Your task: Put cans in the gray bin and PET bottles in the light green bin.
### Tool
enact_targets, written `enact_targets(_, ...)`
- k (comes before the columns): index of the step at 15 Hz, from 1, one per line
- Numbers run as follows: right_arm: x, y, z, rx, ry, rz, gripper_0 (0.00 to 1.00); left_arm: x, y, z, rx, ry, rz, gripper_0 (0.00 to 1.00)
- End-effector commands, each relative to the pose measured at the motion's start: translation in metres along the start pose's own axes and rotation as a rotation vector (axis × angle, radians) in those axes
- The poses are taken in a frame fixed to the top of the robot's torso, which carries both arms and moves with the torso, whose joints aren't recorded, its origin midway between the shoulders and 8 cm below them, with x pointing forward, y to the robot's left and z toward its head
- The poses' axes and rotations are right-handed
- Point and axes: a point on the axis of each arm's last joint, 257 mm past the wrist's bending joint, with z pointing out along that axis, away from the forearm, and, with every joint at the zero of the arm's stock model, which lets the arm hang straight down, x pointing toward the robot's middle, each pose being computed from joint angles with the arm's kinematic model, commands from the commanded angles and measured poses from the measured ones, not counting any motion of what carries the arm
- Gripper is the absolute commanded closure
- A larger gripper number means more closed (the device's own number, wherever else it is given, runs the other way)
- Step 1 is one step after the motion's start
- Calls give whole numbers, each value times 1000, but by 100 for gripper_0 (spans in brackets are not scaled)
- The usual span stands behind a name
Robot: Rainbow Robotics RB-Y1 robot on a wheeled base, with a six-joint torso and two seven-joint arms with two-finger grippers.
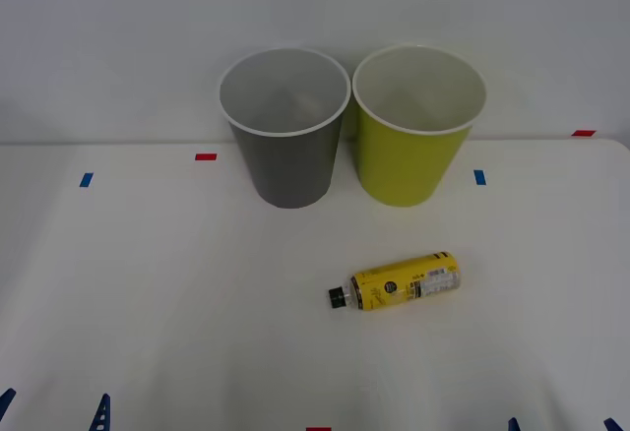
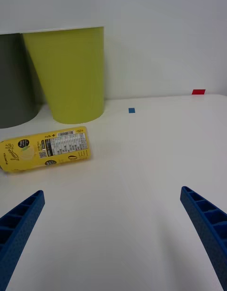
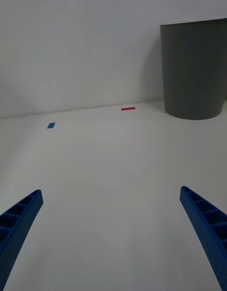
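A small PET bottle point(image 1: 399, 281) with a yellow label lies on its side on the white table, its dark cap pointing left. Behind it, the gray bin point(image 1: 287, 170) and the light green bin point(image 1: 409, 170) stand upright side by side, and what shows of their pale insides holds nothing. My right gripper point(image 1: 561, 425) sits open at the table's near right edge. The right wrist view shows the bottle point(image 2: 45, 148) ahead of this gripper point(image 2: 112, 192), with the light green bin point(image 2: 68, 73) beyond. My left gripper point(image 3: 110, 192) is open at the near left, far from the gray bin point(image 3: 194, 69). Cans are out of view.
Small tape marks lie on the table: red point(image 1: 205, 156) and blue point(image 1: 86, 179) at the left, blue point(image 1: 479, 176) and red point(image 1: 584, 133) at the right. A plain wall rises right behind the bins. Open table surface lies between the grippers and the bottle.
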Motion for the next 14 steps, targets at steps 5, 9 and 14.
enact_targets(5,0,0,0,0,0,0,0,0,0,0,0,0,0,0)
enact_targets(9,0,0,0,0,0,0,0,0,0,0,0,0,0,0)
enact_targets(14,0,0,0,0,0,0,0,0,0,0,0,0,0,0)
